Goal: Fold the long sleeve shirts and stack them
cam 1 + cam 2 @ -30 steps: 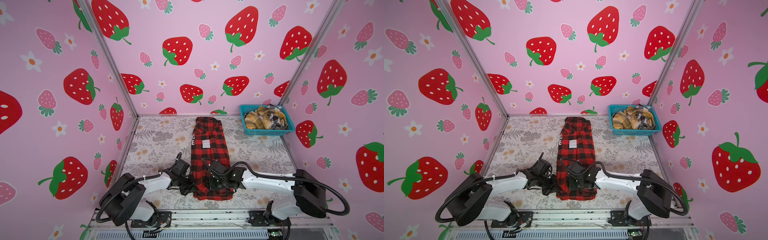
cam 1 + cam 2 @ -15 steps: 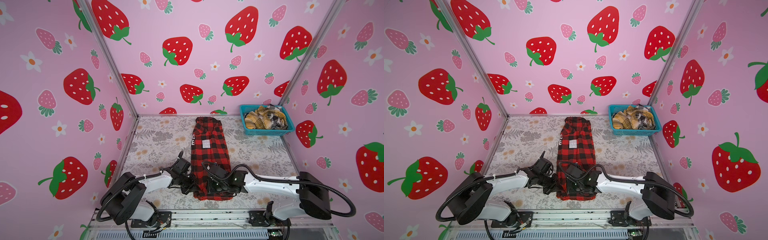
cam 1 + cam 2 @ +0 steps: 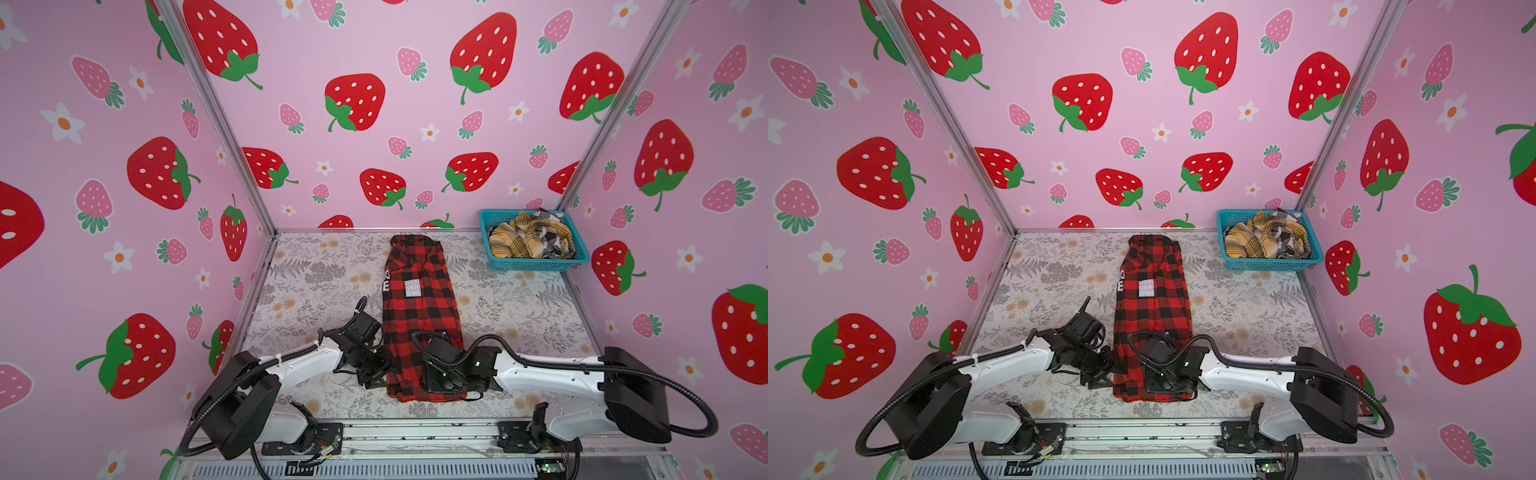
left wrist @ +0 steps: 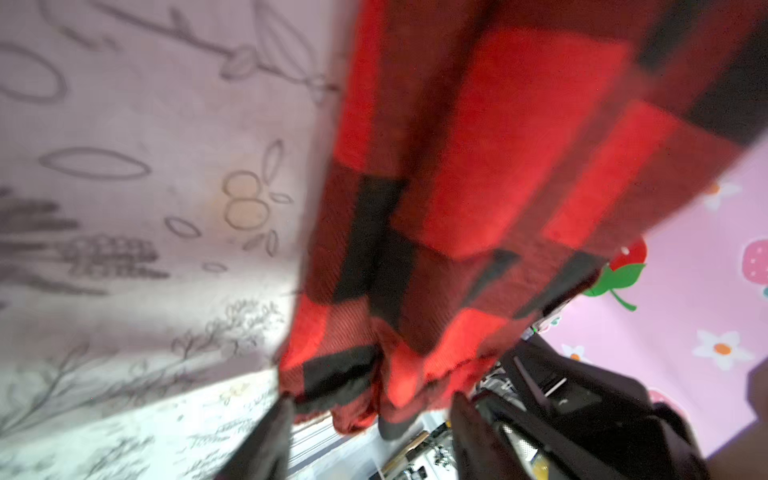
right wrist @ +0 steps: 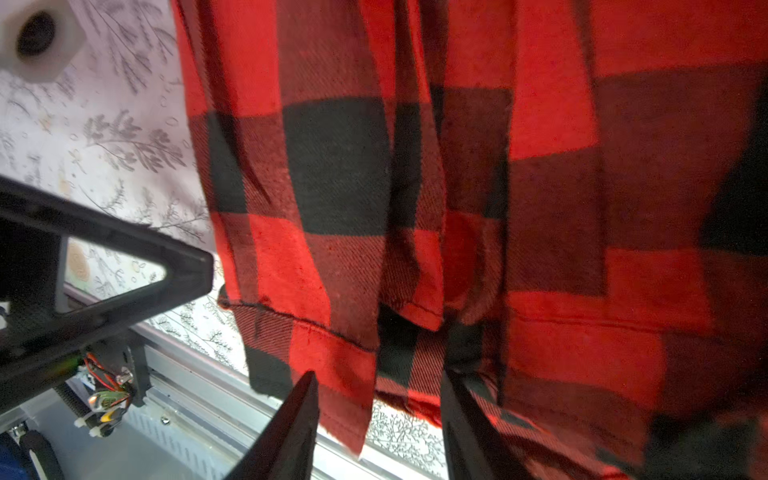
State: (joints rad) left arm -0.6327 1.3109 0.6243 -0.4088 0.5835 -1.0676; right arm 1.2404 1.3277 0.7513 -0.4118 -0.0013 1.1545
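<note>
A red-and-black checked long sleeve shirt [image 3: 419,316] [image 3: 1152,316] lies folded into a long strip down the middle of the table, collar at the far end. My left gripper [image 3: 376,372] [image 3: 1100,372] is at the left side of its near end. In the left wrist view the left gripper [image 4: 372,401] is open, the blurred shirt hem [image 4: 478,166] just past its tips. My right gripper [image 3: 436,376] [image 3: 1163,380] is over the near end. In the right wrist view the right gripper [image 5: 378,376] is open astride the loose hem [image 5: 457,166].
A turquoise mesh basket [image 3: 536,264] [image 3: 1266,264] in the far right corner holds a crumpled mustard plaid shirt [image 3: 511,241] and a black-and-white plaid one [image 3: 548,237]. A floral cloth [image 3: 324,282] covers the table. A metal rail [image 3: 415,432] runs along the near edge.
Both grippers' jaws now stand apart at the shirt's near end. The right gripper has shifted slightly right over the hem. The shirt lies where it did.
</note>
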